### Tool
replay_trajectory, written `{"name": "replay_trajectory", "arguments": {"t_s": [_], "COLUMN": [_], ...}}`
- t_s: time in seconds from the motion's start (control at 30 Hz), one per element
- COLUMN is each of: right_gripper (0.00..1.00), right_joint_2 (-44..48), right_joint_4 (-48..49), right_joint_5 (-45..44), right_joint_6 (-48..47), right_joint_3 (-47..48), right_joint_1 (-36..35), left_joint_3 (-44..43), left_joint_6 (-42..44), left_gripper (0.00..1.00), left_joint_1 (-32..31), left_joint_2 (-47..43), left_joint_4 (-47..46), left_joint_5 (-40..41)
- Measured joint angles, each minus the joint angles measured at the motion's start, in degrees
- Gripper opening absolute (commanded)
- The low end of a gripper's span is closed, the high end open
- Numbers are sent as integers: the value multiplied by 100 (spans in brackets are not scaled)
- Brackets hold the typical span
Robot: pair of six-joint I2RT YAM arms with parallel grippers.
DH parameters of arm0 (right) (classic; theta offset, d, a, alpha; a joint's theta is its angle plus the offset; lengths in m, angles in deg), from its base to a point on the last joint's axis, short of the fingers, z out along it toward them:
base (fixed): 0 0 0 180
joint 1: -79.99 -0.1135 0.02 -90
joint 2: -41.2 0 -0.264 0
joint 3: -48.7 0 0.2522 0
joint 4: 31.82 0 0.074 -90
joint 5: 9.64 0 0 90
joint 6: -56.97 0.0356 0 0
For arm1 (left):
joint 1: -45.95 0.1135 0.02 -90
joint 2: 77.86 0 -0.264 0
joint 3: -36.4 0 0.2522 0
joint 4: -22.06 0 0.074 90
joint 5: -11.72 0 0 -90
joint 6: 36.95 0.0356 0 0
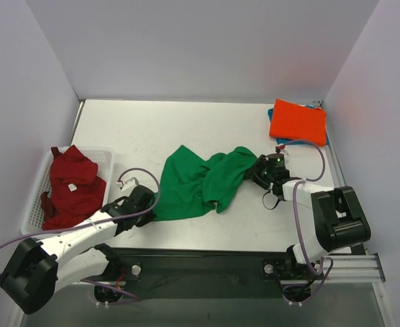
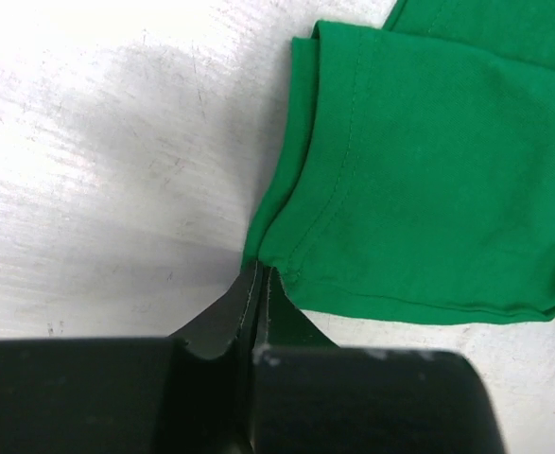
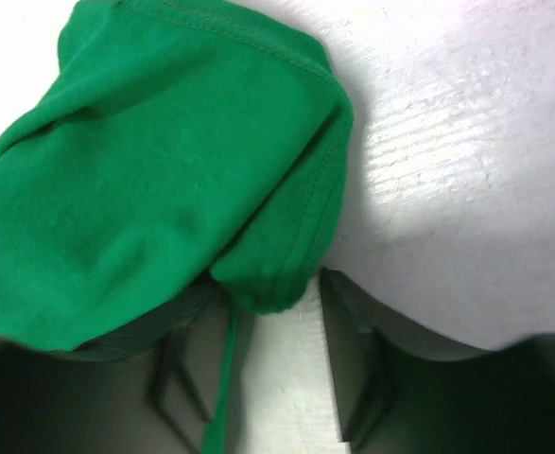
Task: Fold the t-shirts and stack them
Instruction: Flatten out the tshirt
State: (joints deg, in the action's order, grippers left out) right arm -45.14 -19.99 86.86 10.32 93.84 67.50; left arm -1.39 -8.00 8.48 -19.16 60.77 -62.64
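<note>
A bright green t-shirt (image 1: 200, 180) lies crumpled across the middle of the table. My left gripper (image 1: 148, 201) is at its near-left corner. In the left wrist view the jaws (image 2: 260, 270) are pressed together, with the hem corner of the green t-shirt (image 2: 428, 170) pinched at their tips. My right gripper (image 1: 257, 170) is at the shirt's right end. There its fingers (image 3: 269, 284) stand apart, with a fold of the green t-shirt (image 3: 164, 170) between them that covers the left finger. An orange-red t-shirt (image 1: 297, 122) lies folded at the back right, on top of a blue one (image 1: 326, 139).
A white slatted basket (image 1: 108, 155) stands at the left edge with a dark red t-shirt (image 1: 70, 184) in it. White walls close off the back and both sides. A black rail with the arm bases runs along the near edge.
</note>
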Motion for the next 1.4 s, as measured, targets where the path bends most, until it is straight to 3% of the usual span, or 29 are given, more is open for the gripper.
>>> {"name": "replay_trajectory", "arguments": {"t_s": [0.03,0.13,0.17,0.33,0.73,1.0,1.2,1.4], "right_gripper": [35,3,0,0,0,0,0,0], "right_joint_2": [-59,-164,-164,201,2826,3674,3480,1873], "right_joint_4": [81,162,160,-614,-3674,-5097,-5504,-4623], "right_joint_5": [0,52,72,133,-68,-79,-68,79], "right_joint_6": [20,105,127,149,-769,-1134,-1198,-1198], "right_joint_3": [0,0,0,256,1908,2719,3521,4789], "right_joint_1": [11,63,90,245,776,1021,1023,1047], "left_joint_3": [-11,-131,-212,-894,-2780,-4017,-4712,-5650], "left_joint_6": [15,39,68,334,1207,1532,1692,1797], "left_gripper": [0,0,0,0,0,0,0,0], "left_joint_1": [0,2,2,140,1016,1172,1314,2223], "left_joint_2": [17,26,22,-179,-837,-1130,-737,901], "left_joint_4": [2,59,90,348,1130,1443,1233,-144], "left_joint_5": [-2,-2,2,28,-2,66,140,-450]}}
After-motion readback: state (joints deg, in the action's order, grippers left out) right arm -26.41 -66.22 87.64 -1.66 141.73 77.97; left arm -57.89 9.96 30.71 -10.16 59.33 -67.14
